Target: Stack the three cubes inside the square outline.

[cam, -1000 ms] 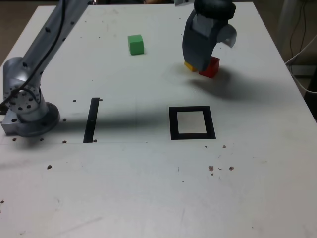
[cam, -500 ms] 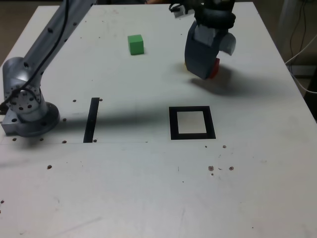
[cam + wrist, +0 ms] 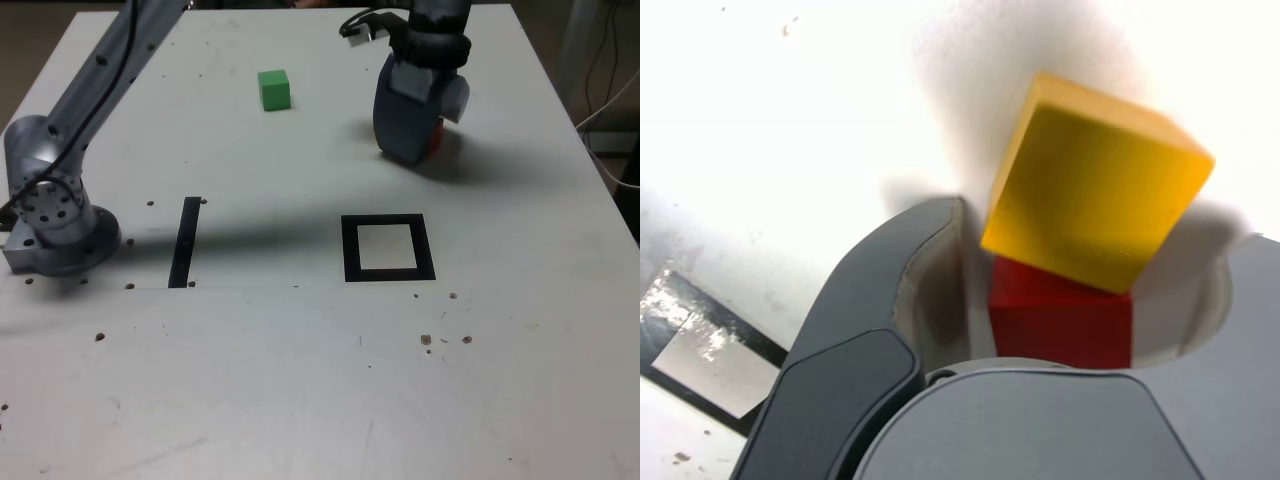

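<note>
Hovering low over the far side of the white desk, the grey robot hand is sitting right down on the small red solid cube, at about one o'clock from the thick black square outline with the pale centre. From where I am standing only a sliver of red is showing past the hand's bulk. The wrist view is telling more: the red cube is lying in the gap of the hand, the two dark curved jaws are standing apart on either side of it with pale gaps showing, so the hand is looking open and not yet closed on anything. The small yellow solid cube is lying just beyond the red one, turned at an angle and apparently touching it; the exterior view is hiding it behind the hand. The small green solid cube is sitting well apart at about eleven o'clock from the outline, which is holding nothing.

I am judging the step to be the grasp of the red cube. To do it well, the hand should be closing squarely on the red cube's flat sides, and lifting straight up so the yellow neighbour is not getting dragged or tipped. Then it should be carrying the cube toward six o'clock and setting it flat in the pale centre, leaving a level base for the other two.
</note>
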You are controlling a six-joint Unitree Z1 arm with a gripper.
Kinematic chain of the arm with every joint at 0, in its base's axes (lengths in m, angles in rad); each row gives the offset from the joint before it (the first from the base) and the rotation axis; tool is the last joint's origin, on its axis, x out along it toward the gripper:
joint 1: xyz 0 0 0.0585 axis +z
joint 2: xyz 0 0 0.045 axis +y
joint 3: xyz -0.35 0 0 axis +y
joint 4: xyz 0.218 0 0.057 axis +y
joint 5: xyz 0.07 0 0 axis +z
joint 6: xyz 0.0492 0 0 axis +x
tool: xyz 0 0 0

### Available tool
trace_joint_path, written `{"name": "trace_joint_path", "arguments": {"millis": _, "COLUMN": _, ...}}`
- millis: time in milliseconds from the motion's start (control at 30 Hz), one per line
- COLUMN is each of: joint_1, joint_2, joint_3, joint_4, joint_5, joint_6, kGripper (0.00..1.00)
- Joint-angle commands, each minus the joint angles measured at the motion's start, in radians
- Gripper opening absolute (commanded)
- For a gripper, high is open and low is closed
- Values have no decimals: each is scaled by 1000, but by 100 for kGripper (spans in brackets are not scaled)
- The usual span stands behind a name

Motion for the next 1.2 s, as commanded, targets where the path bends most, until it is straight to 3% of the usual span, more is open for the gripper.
{"name": "trace_joint_path", "arguments": {"millis": 0, "joint_1": 2, "joint_2": -9, "joint_3": 4, "joint_4": 3, "joint_5": 5, "joint_6": -9, "kGripper": 70}}
{"name": "trace_joint_path", "arguments": {"millis": 233, "joint_1": 9, "joint_2": -21, "joint_3": 16, "joint_4": 1, "joint_5": 22, "joint_6": -16, "kGripper": 51}}
{"name": "trace_joint_path", "arguments": {"millis": 433, "joint_1": 9, "joint_2": -23, "joint_3": 19, "joint_4": -7, "joint_5": 8, "joint_6": -8, "kGripper": 41}}
{"name": "trace_joint_path", "arguments": {"millis": 767, "joint_1": 8, "joint_2": -15, "joint_3": 19, "joint_4": -27, "joint_5": -31, "joint_6": 31, "kGripper": 34}}
{"name": "trace_joint_path", "arguments": {"millis": 1167, "joint_1": -4, "joint_2": -27, "joint_3": 13, "joint_4": -31, "joint_5": -30, "joint_6": 73, "kGripper": 33}}
